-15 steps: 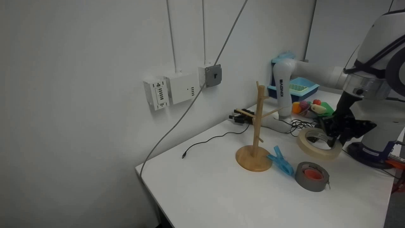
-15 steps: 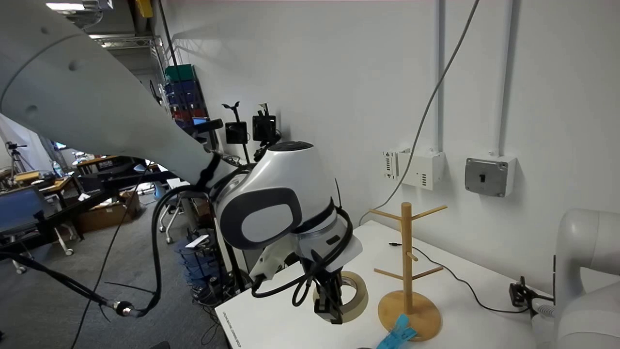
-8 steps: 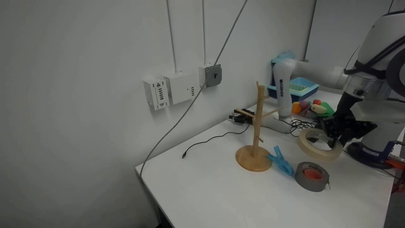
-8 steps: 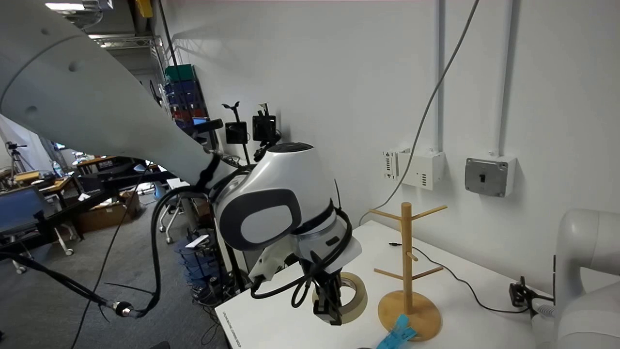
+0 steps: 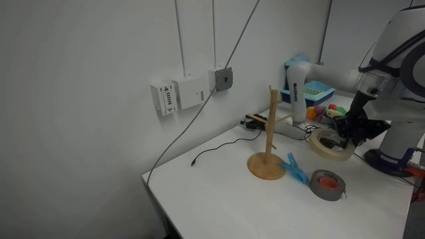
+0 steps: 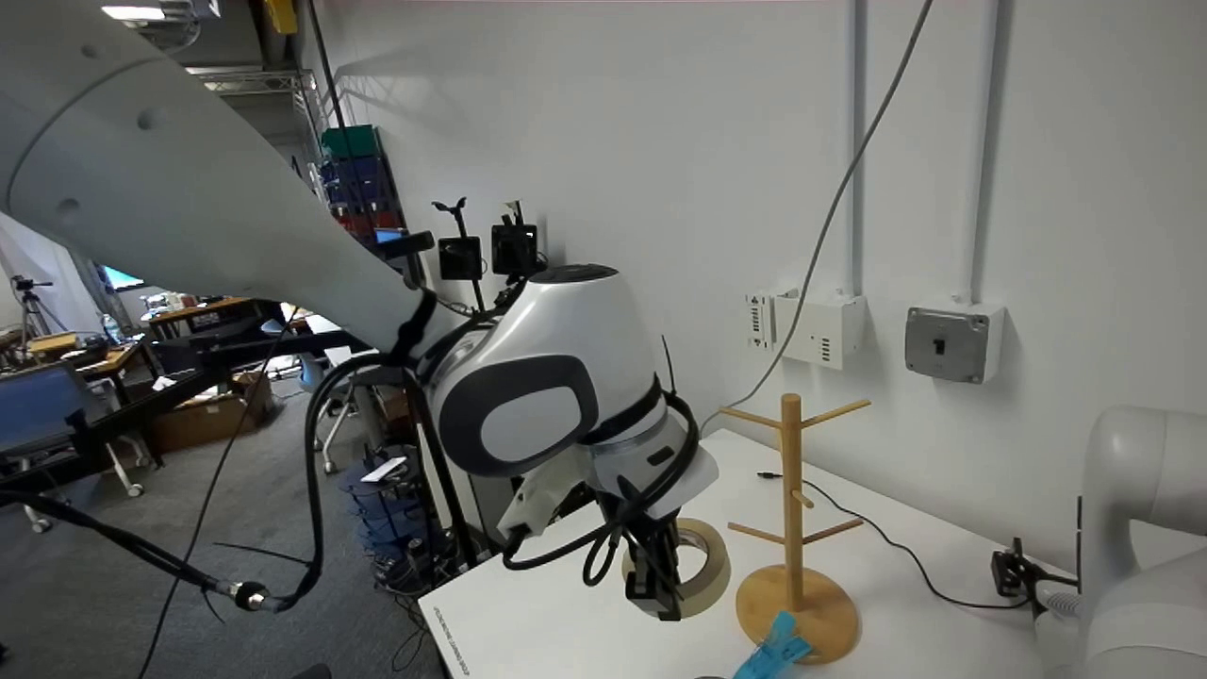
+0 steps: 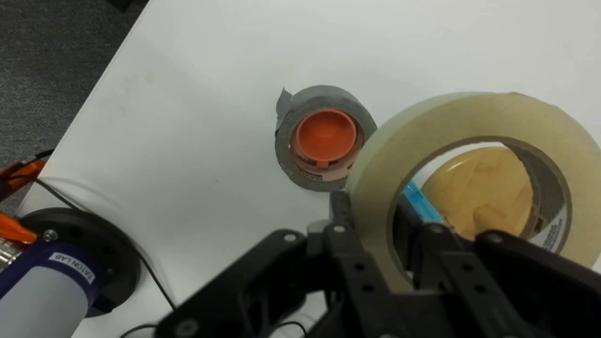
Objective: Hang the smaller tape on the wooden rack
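The claw point(image 7: 374, 216) pinches one cream tape point(image 7: 469, 115) by its band; in an exterior view it is right of one wooden rack point(image 5: 270, 132) with five pegs point(image 5: 286, 118). One grey roll point(image 5: 320, 191) lies nearer, one blue clip point(image 5: 298, 173) between it and the rack's base point(image 5: 264, 171).

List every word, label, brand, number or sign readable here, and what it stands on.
"KINOVA": white jointed robot arm in the background.
"EATON LAB": white label on the purple collar of a grey cylindrical column.
"3M": inside the cream ring-shaped tape.
Too small or blurred: other print there; print inside the grey red-centred tape roll; lettering along one edge of the white tabletop.
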`<state>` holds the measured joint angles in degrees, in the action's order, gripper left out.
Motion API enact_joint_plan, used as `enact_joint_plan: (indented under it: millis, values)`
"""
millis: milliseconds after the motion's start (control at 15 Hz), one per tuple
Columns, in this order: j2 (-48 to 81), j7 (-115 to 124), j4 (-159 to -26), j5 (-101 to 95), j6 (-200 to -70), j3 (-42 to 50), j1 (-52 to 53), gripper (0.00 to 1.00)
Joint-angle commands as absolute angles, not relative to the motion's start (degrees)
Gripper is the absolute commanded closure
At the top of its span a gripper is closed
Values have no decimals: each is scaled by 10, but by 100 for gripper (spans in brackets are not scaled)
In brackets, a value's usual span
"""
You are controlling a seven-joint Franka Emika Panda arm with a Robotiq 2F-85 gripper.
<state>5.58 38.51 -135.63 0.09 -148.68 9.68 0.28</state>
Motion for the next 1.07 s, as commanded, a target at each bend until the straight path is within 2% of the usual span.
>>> enact_joint_plan:
  millis: [0,1000]
  values:
    - [57,380,-1322,-2,-1480,92,-17,94]
    - [93,367,-1194,57,-1463,92,-44,94]
